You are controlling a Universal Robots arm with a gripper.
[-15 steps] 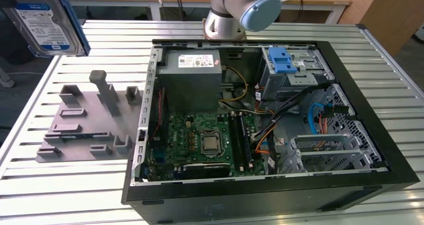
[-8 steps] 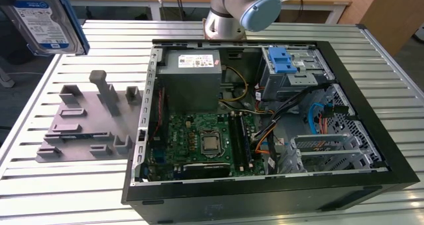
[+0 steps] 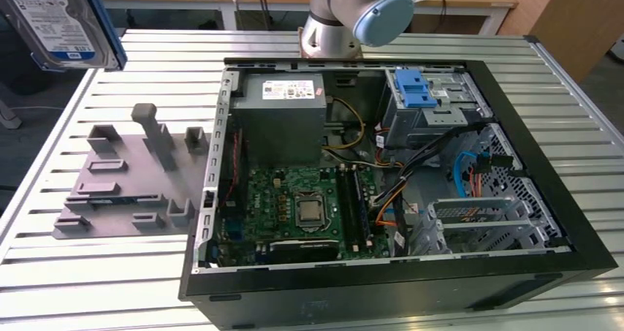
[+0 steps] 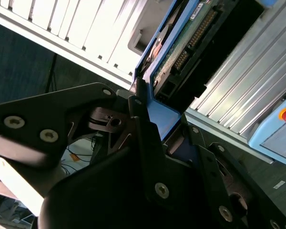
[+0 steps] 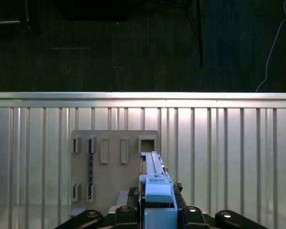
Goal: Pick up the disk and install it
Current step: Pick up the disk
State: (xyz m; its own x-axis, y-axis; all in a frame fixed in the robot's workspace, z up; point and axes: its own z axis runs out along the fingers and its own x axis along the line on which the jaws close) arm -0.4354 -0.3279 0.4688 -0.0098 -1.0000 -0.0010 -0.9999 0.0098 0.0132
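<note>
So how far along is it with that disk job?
Picking up looks done: the pincer is clamped on the disk, which hangs in the air above the table. Installing is left: the disk is well away from the open case, not in it.

Bright, even light falls from overhead. In the second wrist view the ribbed metal table [image 4: 62,24] glares almost white, while the black gripper [image 4: 164,119] sits in shade. The disk [image 3: 58,20] carries a pale sheen on its label. Shadows inside the open computer case [image 3: 341,280] are soft, and the floor [image 5: 133,47] stays dark.
</note>
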